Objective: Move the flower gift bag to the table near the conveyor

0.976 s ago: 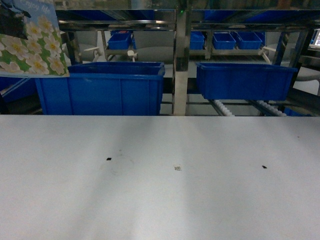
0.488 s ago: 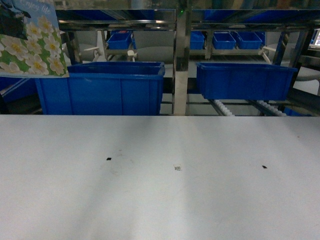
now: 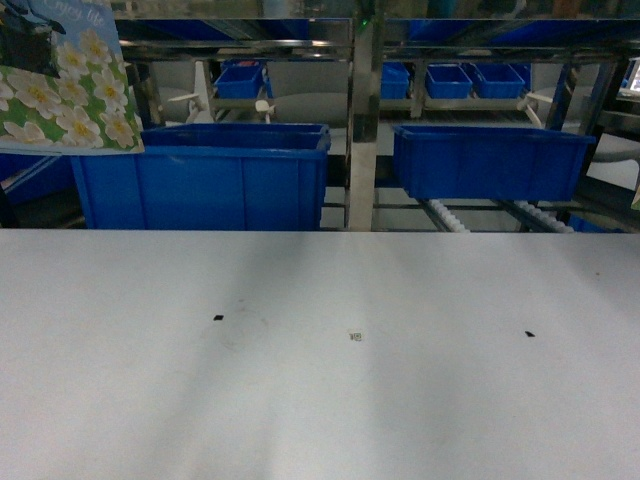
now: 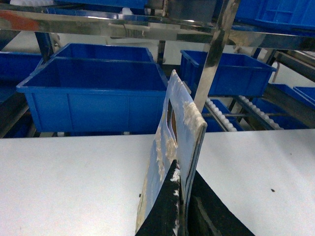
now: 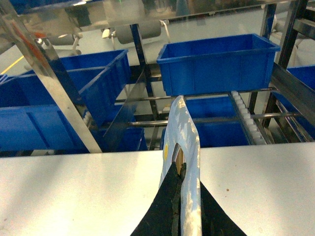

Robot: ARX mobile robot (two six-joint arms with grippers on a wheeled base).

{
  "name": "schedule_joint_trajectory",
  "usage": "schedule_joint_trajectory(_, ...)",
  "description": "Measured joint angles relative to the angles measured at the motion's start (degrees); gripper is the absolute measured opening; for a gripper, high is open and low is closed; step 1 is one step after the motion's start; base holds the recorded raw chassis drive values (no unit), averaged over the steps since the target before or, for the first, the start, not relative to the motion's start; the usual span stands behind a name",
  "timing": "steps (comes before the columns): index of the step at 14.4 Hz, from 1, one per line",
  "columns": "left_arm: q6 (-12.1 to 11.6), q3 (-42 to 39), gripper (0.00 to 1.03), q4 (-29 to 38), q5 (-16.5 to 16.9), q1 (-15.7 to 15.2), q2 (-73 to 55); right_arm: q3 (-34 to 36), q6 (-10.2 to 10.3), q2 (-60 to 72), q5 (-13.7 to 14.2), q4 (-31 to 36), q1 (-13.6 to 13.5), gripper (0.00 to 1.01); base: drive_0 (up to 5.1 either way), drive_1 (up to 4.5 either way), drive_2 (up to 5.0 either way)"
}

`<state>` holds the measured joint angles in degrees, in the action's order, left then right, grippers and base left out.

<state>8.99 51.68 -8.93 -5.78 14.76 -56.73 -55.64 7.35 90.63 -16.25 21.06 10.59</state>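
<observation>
We see 2 arms raised above the white table (image 3: 320, 380). The left gripper (image 4: 179, 196) pinches a flower gift bag (image 4: 172, 147); the right gripper (image 5: 179, 184) pinches another bag (image 5: 184, 142), both facing the conveyor (image 5: 246, 118).

My left gripper (image 4: 180, 206) sits at six o'clock in its wrist view, dark fingers (image 4: 165, 209) pinched together on the lower edge of the flower gift bag (image 4: 173, 147), which stands up toward twelve o'clock. My right gripper (image 5: 178, 196) mirrors that pose at six o'clock in its own view, its jaws closed on a second bag (image 5: 184, 142) seen edge-on. In the head view I find the flower gift bag at ten o'clock, with a dark shape at its top corner, possibly part of the left arm; I cannot be sure.
</observation>
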Motion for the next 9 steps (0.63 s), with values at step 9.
schedule_joint_trajectory(9,0.0,0.0,0.02,0.0,-0.1,0.0,0.0,-2.9,-2.9,4.9,-3.7,-3.9,-0.1,0.02,0.0,0.0,0.0)
